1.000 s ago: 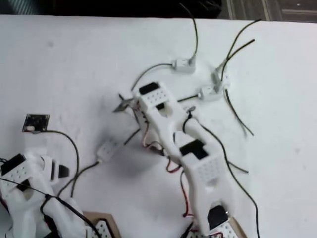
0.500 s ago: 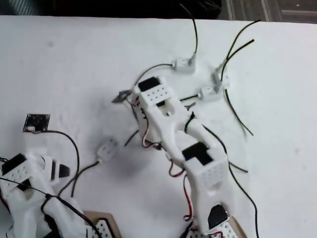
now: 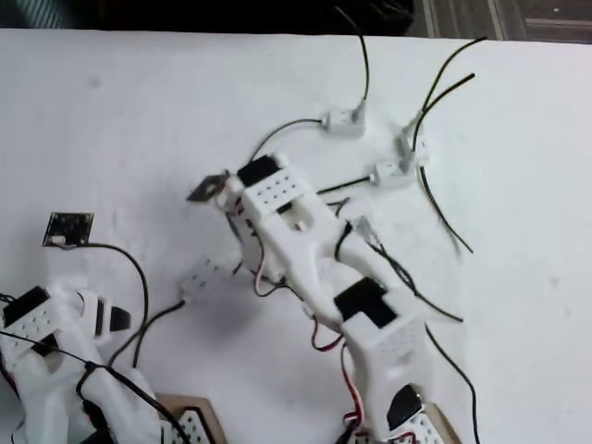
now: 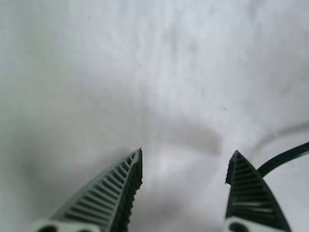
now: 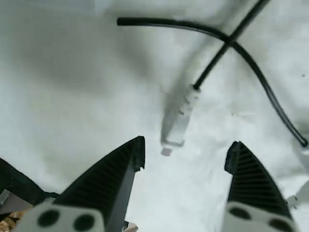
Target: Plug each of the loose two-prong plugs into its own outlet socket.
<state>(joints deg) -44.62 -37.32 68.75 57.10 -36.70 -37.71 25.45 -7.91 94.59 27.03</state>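
My right gripper (image 3: 205,190) hangs open over the middle of the table, at the end of the long white arm (image 3: 305,240). Between its open fingers (image 5: 129,162), a small white plug (image 5: 176,124) on a black cord (image 5: 227,43) lies flat on the table beyond the tips of the right gripper (image 5: 188,147). A white plug (image 3: 199,276) on a cord rests beside that arm, nearer its fingertips than the base. My left gripper (image 4: 187,155) is open over bare white table, a black cord (image 4: 285,154) beside one finger. The left arm (image 3: 46,342) sits at the front left corner.
Three white connector pieces (image 3: 342,120) (image 3: 388,174) (image 3: 412,143) with black cords lie at the back, right of centre. A small black square module (image 3: 67,228) on a cord sits at the left. Loose cords (image 3: 444,213) trail across the right half.
The right arm has swung to the left, carrying its open gripper away from the back connectors. The left arm has stayed still.
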